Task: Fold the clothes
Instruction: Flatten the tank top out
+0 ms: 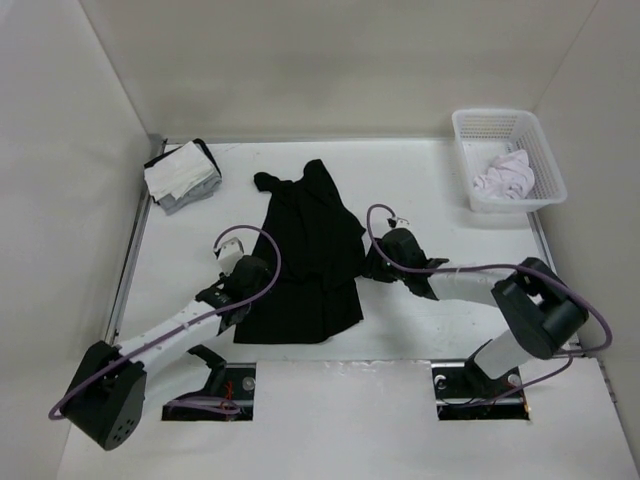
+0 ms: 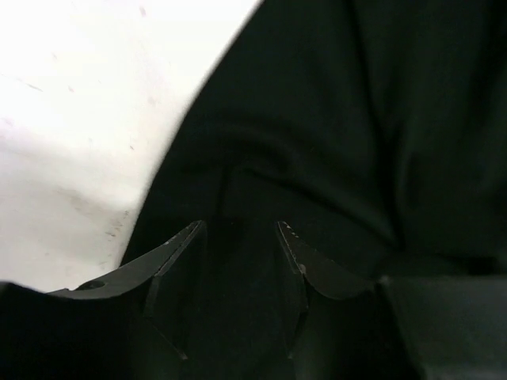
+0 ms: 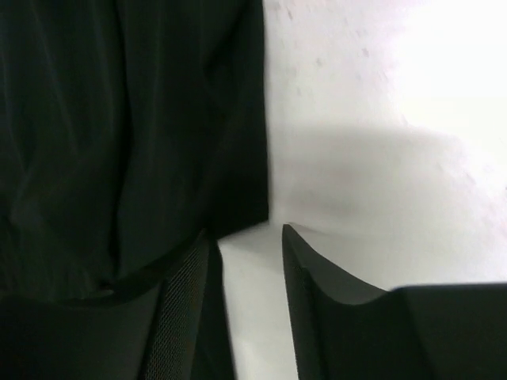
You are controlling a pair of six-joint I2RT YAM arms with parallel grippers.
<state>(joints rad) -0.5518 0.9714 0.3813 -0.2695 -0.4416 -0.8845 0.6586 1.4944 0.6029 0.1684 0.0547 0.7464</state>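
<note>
1 white plastic basket [image 1: 508, 128] stands at the far right corner of the table [image 1: 420, 190]. It holds 1 crumpled pale lilac-white garment [image 1: 504, 178], which lies toward the near side of the basket. A white-and-grey cloth stack [image 1: 182, 176] sits in the far left corner, in no container.

The black garment [image 1: 305, 260] lies in the middle of the table, well apart from the basket. It is bunched and narrow at its far end and spreads wider toward the arms.

The left gripper [image 2: 240, 231] is at the garment's left edge, its 2 fingers apart over black fabric and clamping nothing. The right gripper [image 3: 247, 232] is at the right edge, jaws spread, with bare table between them and a corner of the fabric just beside its right finger.
</note>
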